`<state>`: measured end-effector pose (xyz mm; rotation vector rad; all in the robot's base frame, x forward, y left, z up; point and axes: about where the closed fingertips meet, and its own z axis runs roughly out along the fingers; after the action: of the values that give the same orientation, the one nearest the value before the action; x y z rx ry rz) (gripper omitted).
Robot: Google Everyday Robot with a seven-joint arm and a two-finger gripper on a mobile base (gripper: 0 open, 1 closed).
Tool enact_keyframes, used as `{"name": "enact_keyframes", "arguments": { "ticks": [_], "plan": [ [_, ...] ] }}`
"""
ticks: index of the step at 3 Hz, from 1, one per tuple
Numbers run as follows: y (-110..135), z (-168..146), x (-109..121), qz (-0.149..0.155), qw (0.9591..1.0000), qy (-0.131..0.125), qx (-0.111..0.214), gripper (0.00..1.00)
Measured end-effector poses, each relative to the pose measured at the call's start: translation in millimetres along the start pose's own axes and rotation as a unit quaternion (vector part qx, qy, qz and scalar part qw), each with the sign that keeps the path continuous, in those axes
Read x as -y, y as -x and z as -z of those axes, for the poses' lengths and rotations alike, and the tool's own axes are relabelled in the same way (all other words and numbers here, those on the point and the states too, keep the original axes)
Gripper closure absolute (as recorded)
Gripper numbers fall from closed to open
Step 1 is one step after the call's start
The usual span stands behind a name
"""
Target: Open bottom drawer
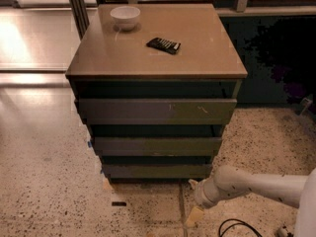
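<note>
Speckled terrazzo floor (49, 201), dim light. Pale two-finger gripper (196, 212) hangs low (its opening: cannot tell). Dark grey-brown handleless bottom drawer front (157, 171) sits just up-left of it; catch its edge squarely, pull straight outward.

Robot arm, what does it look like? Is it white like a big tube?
Yes! The arm is a smooth, creamy-white tube with a fat rounded joint near its end. The gripper is a yellowish tan and sits low by the floor, just in front of the bottom drawer, towards its right end. A thin black cable curls on the floor beneath the arm. No markings show.
</note>
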<state>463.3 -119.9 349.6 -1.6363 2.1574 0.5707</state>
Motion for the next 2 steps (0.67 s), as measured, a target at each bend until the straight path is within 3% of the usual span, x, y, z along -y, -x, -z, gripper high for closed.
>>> {"name": "enact_keyframes", "arguments": {
  "ticks": [2],
  "plan": [
    [-14.5, -41.3, 72.0, 0.030, 0.9987, -0.040, -0.005, 0.00]
  ]
}}
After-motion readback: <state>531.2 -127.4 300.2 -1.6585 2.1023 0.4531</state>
